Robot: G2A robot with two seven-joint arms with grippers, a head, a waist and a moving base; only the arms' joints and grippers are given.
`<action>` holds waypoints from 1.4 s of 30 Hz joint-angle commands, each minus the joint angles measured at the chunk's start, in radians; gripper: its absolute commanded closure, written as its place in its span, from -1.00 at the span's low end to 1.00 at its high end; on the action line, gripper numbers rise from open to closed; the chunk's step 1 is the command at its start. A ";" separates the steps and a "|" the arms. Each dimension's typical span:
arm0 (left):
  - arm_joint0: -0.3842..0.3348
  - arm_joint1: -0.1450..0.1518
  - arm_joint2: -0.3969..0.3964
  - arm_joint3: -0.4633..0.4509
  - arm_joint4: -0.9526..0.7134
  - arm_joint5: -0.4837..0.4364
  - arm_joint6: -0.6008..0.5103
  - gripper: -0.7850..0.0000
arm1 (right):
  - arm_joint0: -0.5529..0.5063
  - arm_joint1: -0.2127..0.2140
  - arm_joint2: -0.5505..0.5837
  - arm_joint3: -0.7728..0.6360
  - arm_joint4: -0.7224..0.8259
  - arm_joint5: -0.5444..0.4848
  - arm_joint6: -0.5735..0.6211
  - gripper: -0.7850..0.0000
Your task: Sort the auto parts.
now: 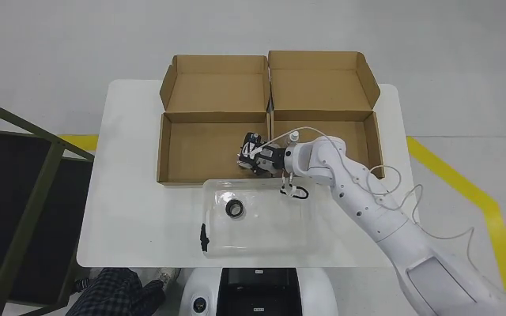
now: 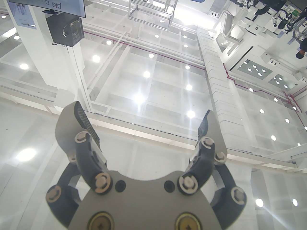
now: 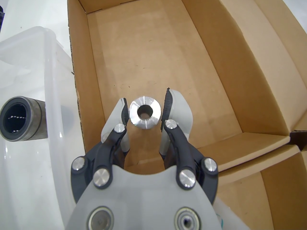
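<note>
Right wrist view | metal ring (image 3: 144, 116) released by right gripper (image 3: 145, 102) | over cardboard box (image 3: 156, 48)

2 cardboard boxes (image 1: 194, 150) side by side — clear bin (image 1: 261, 225) near

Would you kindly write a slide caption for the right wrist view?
Right gripper releases a metal ring over the open cardboard box, beside the clear bin.

Top camera, above my arms, looks straight down on the table (image 1: 126, 197). My right wrist camera sits close behind my right gripper (image 3: 146, 99), letting go of a metal ring (image 3: 144, 123), facing the cardboard box (image 3: 148, 48) ahead. Both views share that box and the clear bin (image 3: 36, 77) beside my hand. My left wrist camera faces the ceiling (image 2: 168, 72) past my left gripper (image 2: 142, 110).
</note>
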 commanded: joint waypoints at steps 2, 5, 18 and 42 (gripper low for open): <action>0.000 0.000 0.000 0.000 0.000 0.000 0.000 -1.00 | -0.002 -0.001 0.004 -0.003 0.001 -0.004 0.003 0.25; 0.000 0.000 0.000 0.000 0.000 0.000 0.000 -1.00 | -0.005 0.000 0.013 -0.015 0.003 -0.006 -0.005 0.22; 0.000 0.000 0.000 0.000 0.000 0.000 0.000 -1.00 | -0.090 0.033 0.093 -0.238 -0.030 -0.055 -0.007 0.08; 0.000 0.000 0.000 0.000 0.000 0.000 0.000 -1.00 | -0.394 0.098 0.148 -0.565 -0.160 -0.154 -0.001 -0.07</action>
